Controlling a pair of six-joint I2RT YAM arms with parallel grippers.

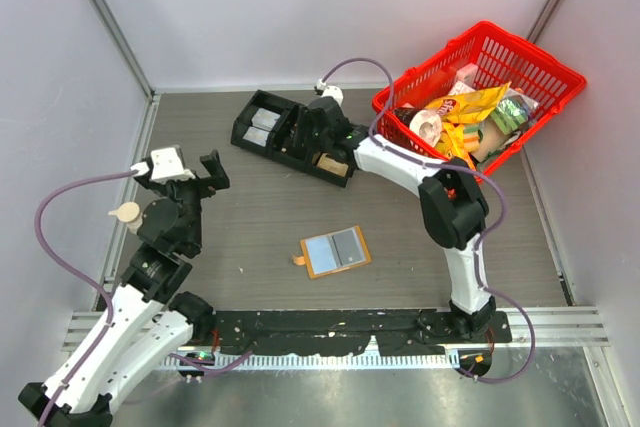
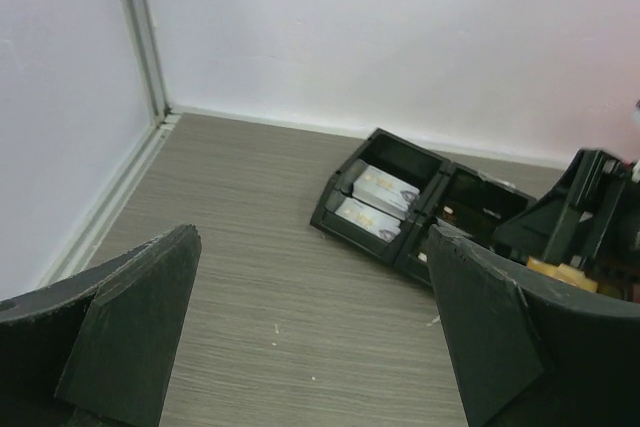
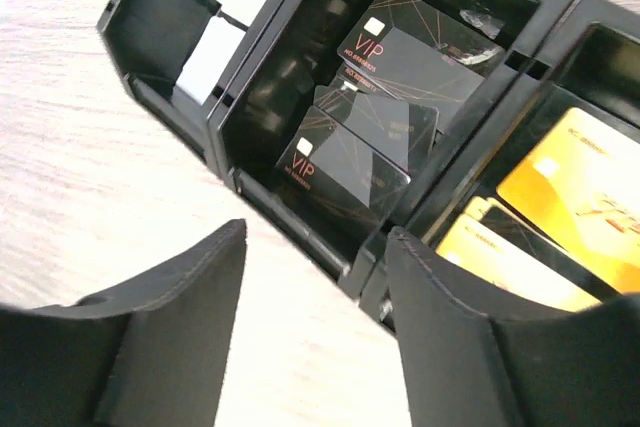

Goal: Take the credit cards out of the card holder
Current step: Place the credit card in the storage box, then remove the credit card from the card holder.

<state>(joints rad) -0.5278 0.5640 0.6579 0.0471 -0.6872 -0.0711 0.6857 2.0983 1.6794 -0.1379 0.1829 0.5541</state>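
Note:
The card holder (image 1: pixel 335 252) lies open and flat on the table's middle, tan-orange with two pale blue-grey panels facing up and a small tab on its left. No gripper is near it. My right gripper (image 1: pixel 318 135) hovers over the near edge of the black compartment tray (image 1: pixel 245 129), open with nothing between its fingers (image 3: pixel 315 239). Black VIP credit cards (image 3: pixel 365 137) lie in the tray's middle compartment, yellow cards (image 3: pixel 575 187) to their right and white cards (image 3: pixel 232 17) to their left. My left gripper (image 1: pixel 205 177) stands wide open and empty at the left (image 2: pixel 312 237).
A red wire basket (image 1: pixel 545 72) full of snack packets stands at the back right. The black tray (image 2: pixel 335 209) sits at the back centre, its dividing wall (image 3: pixel 225 112) close ahead of my right fingers. Walls enclose the table on three sides.

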